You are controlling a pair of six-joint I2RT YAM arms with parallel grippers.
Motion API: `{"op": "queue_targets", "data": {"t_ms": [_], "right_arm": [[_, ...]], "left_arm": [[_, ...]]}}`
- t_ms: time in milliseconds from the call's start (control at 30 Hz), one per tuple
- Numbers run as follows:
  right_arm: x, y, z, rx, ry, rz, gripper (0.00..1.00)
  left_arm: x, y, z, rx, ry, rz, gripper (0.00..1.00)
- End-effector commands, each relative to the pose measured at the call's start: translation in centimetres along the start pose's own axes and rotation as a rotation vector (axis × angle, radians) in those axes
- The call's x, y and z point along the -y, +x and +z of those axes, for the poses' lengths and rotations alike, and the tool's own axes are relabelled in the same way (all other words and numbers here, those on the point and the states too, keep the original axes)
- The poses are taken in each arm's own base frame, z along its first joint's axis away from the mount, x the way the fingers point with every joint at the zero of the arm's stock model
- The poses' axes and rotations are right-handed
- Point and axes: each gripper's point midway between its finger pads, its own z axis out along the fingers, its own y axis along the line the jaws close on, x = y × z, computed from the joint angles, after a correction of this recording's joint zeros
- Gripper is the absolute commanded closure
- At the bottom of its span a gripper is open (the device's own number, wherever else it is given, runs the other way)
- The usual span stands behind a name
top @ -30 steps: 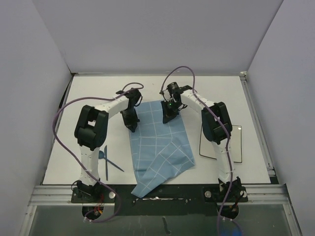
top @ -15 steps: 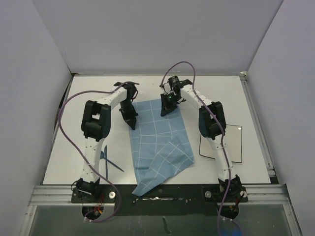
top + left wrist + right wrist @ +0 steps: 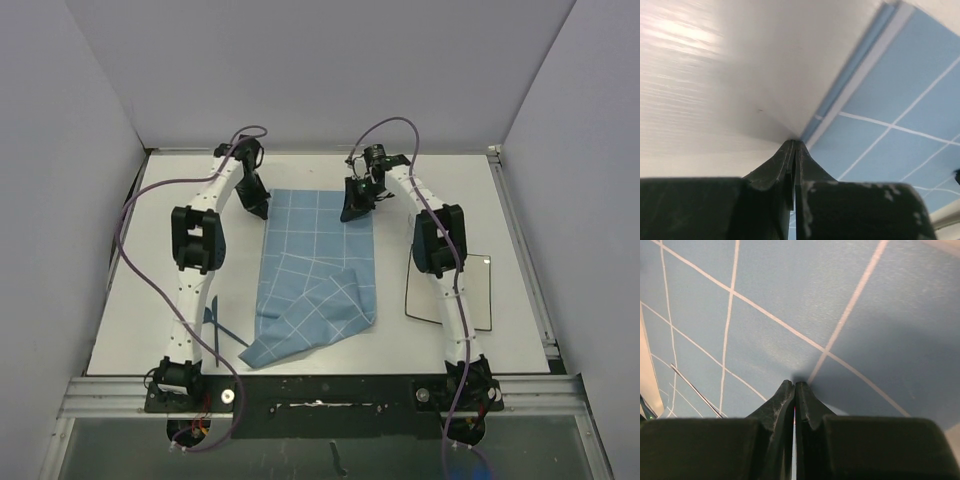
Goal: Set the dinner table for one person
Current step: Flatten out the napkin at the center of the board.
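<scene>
Worktop (image 3: 480,200): white and wide, black rail along the near edge, running from the arm bases to the back wall. The blue gridded mat (image 3: 315,240) lies roughly mid-worktop with its far edge straight. The near part is doubled over itself in a loose flap (image 3: 320,310) that points toward the rail. Left of the mat, near the left arm's base, two dark blue utensils (image 3: 218,328) lie crossed. To the right is a flat dark-outlined square (image 3: 450,290) I can't name. The left tool (image 3: 262,212) is closed at the mat's far-left corner. Its wrist view shows the tips meeting right on the hem, so I judge it has the edge pinched. The right tool (image 3: 347,215) is closed on a small pucker of cloth near the far-right corner. I judge the step in hand to be spreading the mat. To do it well I'd move both tools as a pair at the same height and pace, with the far edge taut between them and square to the back wall. I'd draw only far enough for the flap to unroll, then release both corners together. The risks are one corner slipping out or the cloth skewing. Pose: both arms reach far out, elbows bowed outward, forearms angled in, tools tipped steeply down onto the corners
</scene>
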Motion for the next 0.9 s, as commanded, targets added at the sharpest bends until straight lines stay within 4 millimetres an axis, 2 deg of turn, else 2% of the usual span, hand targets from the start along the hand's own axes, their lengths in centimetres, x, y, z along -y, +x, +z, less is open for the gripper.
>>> {"op": "queue_targets", "data": {"t_ms": [0, 133, 233, 367, 433, 567, 667, 767, 867], "right_arm": [[-0.8, -2.1, -3.4, 0.082, 0.006, -0.030, 1.00], [-2.8, -1.6, -6.1, 0.104, -0.008, -0.062, 1.00], [-4.5, -0.1, -7.7, 0.099, -0.002, -0.098, 1.00], [-6.7, 2.6, -9.4, 0.088, 0.016, -0.151, 1.00], [-7.5, 4.1, -9.8, 0.081, 0.021, -0.161, 1.00], [-8.4, 8.1, -9.7, 0.051, 0.016, -0.146, 1.00], [-8.0, 11.5, -8.7, 0.024, 0.018, -0.128, 1.00], [-6.4, 14.8, -7.3, -0.026, 0.037, -0.091, 1.00], [-5.1, 16.9, -6.9, -0.059, 0.071, -0.076, 1.00]], "left_arm": [[-1.3, -1.9, -0.9, 0.085, -0.047, 0.037, 1.00], [-1.1, -0.5, -3.8, 0.143, -0.044, 0.074, 1.00], [-0.8, 0.8, -6.8, 0.198, -0.013, 0.099, 1.00], [-1.1, 3.0, -10.6, 0.250, 0.001, 0.127, 1.00], [-1.8, 4.2, -11.8, 0.265, -0.002, 0.132, 1.00], [-2.9, 6.0, -14.1, 0.285, 0.006, 0.137, 1.00], [-3.8, 7.3, -15.3, 0.293, 0.007, 0.138, 1.00], [-4.6, 8.3, -15.5, 0.287, 0.002, 0.130, 1.00], [-5.2, 9.2, -15.5, 0.281, 0.000, 0.121, 1.00]]}}
